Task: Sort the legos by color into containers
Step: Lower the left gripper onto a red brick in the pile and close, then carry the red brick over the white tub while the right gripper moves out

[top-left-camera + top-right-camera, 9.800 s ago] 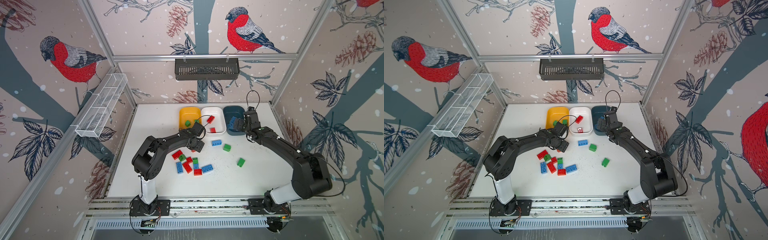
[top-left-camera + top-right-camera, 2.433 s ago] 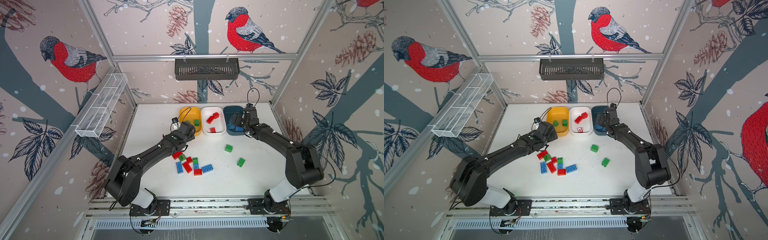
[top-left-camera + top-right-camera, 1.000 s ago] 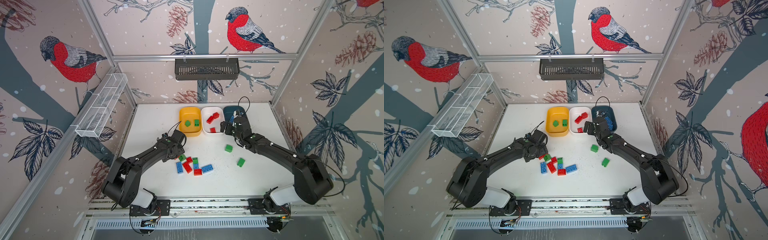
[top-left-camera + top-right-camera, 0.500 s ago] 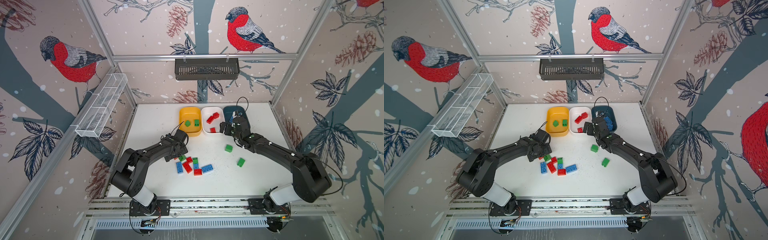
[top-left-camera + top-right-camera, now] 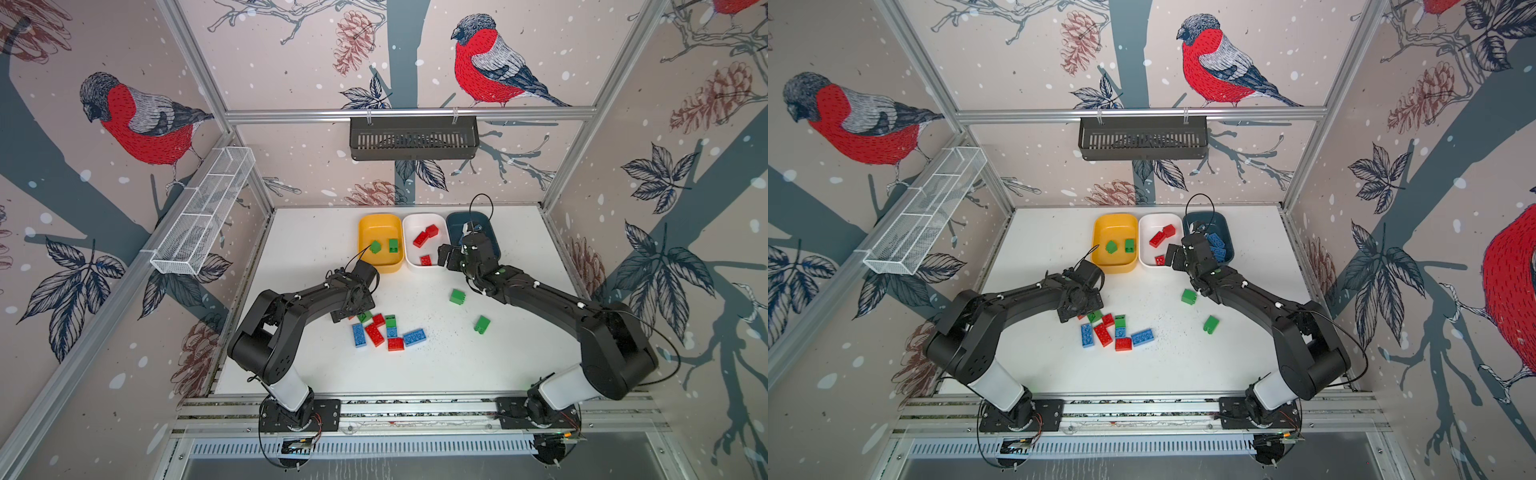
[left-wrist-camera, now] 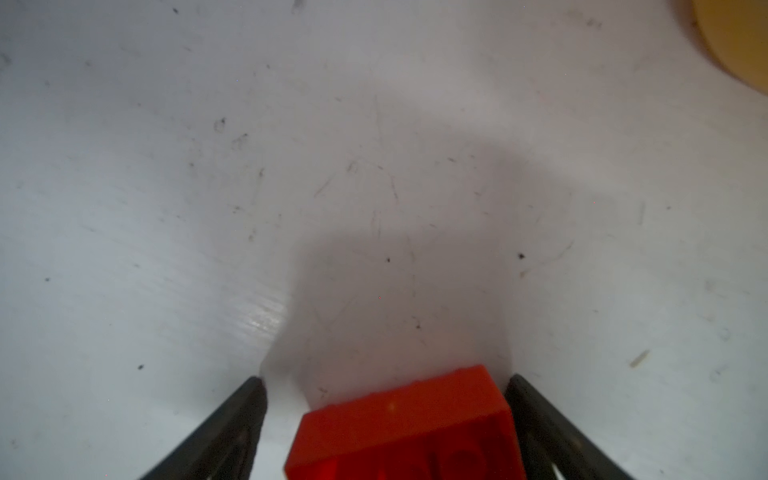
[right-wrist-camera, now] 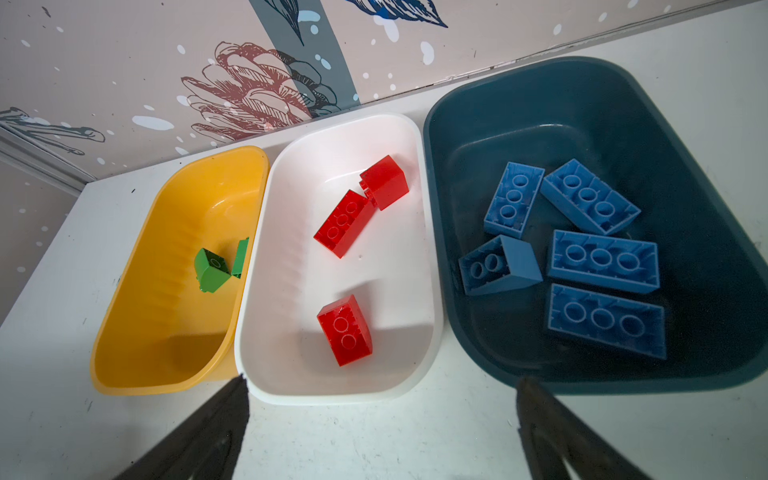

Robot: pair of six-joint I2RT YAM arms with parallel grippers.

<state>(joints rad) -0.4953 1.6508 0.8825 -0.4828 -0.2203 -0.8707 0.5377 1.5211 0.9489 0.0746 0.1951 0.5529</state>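
Left gripper (image 6: 385, 380) brackets a red brick; right gripper (image 7: 382, 379) gapes before the tubs

Seen from the left wrist, the left gripper's two dark, wedge-shaped fingers stand wide apart and low on the scuffed, matte white table (image 6: 374, 166). A glossy red brick (image 6: 407, 428) lies between them. One finger sits right beside the brick's flank and the other stands clear of it, so the brick is bracketed, not clamped. In both top views this gripper is down at the edge of a loose pile (image 5: 386, 332) of chunky studded plastic bricks in red, blue and green, several of them touching. A green brick (image 5: 457, 296) and, nearer the front, a second green brick (image 5: 482, 324) lie on their own toward the right arm.

The right gripper's fingers are spread fully with nothing between them. They hang just in front of the near rims of three shallow, smooth, rounded-rectangle tubs. These stand side by side, walls touching, against the back wall. The mustard yellow tub (image 7: 137, 324) holds two green legos (image 7: 212, 270), close together. The white tub (image 7: 395, 291) holds three red legos (image 7: 345, 222): an oblong one, hollow underside up, touches a squarer one, and a third lies apart. The dark teal tub (image 7: 582, 104) holds five blue legos (image 7: 602, 262), mostly oblong and turned over to show round sockets.
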